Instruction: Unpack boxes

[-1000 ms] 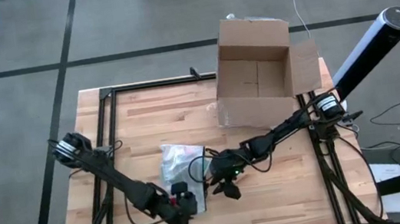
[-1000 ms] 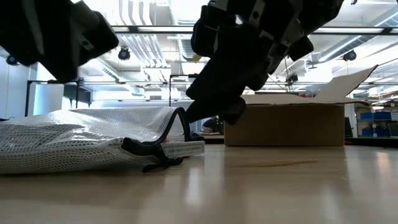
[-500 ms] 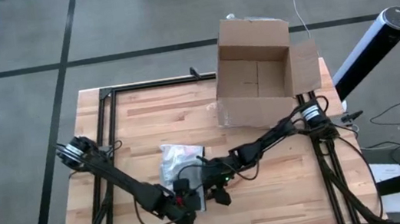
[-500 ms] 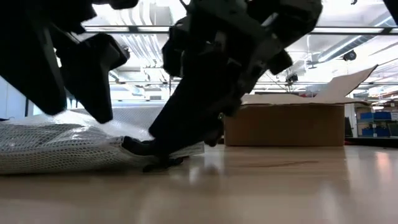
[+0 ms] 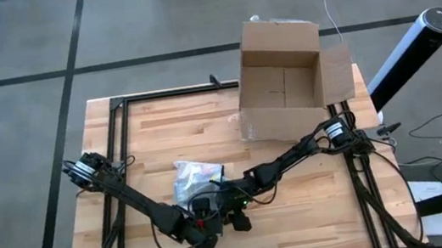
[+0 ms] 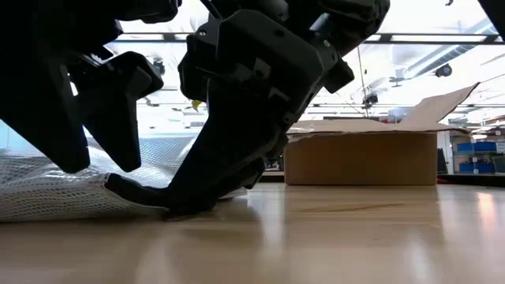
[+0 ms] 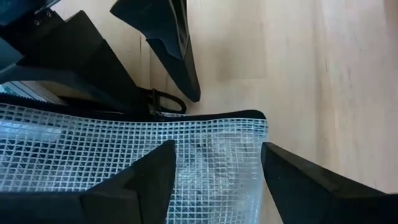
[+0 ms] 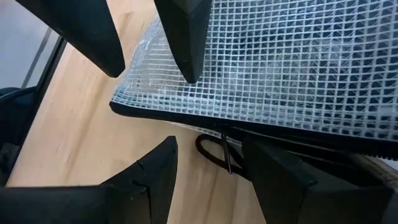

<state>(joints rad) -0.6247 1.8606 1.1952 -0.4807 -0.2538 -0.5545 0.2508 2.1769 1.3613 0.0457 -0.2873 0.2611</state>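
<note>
the right hand (image 5: 238, 218) has travelled along the surface (image 5: 298, 191) toward the left hand (image 5: 203, 229), and the two now meet at the near corner of the mesh pouch (image 5: 192, 179). the left hand has its fingers apart, one on each side of the pouch edge, after being nearly together a moment ago. the right hand also stands with fingers apart, around the black zip pull loop (image 8: 211, 152), not clamped on it. the box (image 5: 282, 82) sits open at the far right of the surface, well apart from both hands. it seems the pouch is already out and the hands now prepare to open it.
</note>
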